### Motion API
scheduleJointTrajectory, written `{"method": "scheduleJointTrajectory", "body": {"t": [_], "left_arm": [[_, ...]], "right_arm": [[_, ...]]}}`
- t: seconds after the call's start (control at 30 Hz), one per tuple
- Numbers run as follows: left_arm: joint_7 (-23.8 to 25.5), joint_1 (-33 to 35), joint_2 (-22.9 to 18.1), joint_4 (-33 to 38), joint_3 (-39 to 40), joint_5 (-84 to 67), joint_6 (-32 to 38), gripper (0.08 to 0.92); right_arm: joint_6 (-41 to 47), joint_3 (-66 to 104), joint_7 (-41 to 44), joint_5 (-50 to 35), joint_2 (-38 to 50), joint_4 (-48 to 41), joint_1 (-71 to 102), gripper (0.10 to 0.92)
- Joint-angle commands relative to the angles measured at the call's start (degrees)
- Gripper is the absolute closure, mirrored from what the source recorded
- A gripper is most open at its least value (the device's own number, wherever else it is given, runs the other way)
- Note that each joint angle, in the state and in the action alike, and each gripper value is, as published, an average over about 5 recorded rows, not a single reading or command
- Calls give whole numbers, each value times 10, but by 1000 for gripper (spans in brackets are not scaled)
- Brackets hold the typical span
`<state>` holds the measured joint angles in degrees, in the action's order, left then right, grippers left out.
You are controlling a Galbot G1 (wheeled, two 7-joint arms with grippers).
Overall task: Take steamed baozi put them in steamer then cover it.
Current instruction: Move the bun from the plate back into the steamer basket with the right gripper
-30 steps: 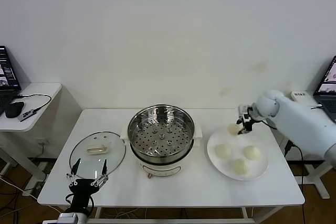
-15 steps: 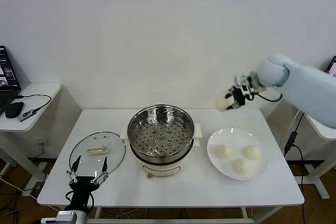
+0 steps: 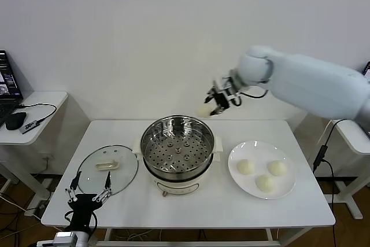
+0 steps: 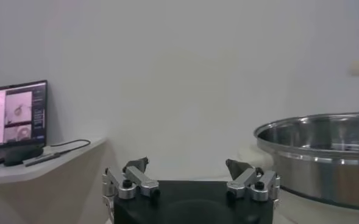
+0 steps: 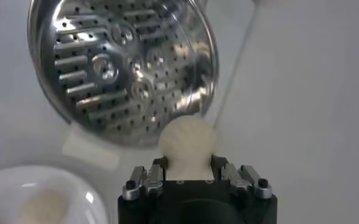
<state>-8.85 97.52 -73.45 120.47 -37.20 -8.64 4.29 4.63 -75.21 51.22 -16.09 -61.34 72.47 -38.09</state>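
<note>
We see one baozi (image 3: 204,111) clamped between the fingers of the right gripper (image 3: 211,108), held in the air above the far right rim of the steamer (image 3: 178,150), while the left gripper (image 3: 88,191) waits spread wide at the worktop's (image 3: 214,206) near-left edge.

Steamer (image 3: 177,151) uncovered, tray bare; cover (image 3: 107,169) flat beside it, leftward.

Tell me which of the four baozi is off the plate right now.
The baozi gripped by the right gripper, held in the air above the steamer's far rim. The other three baozi lie on the white plate.
</note>
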Motion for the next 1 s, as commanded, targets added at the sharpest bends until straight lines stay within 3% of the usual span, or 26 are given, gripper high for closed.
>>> {"method": "scheduleJointTrajectory", "body": {"t": [0.03,0.43,0.87,1.0], "left_arm": [[0,1,-3,2,-11,-2,0,177],[1,7,-17,9,-16,1,-1,177],[1,4,-18,8,-16,1,0,177],[1,4,-17,10,-16,1,0,177]], "right_arm": [[-104,-31,-20,61,-129,-69,32,550],[-239,-21,-48,221,-168,-184,113,550],[-297,8,-90,281,-195,-250,151,548],[-302,11,-92,290,-199,-258,153,508]]}}
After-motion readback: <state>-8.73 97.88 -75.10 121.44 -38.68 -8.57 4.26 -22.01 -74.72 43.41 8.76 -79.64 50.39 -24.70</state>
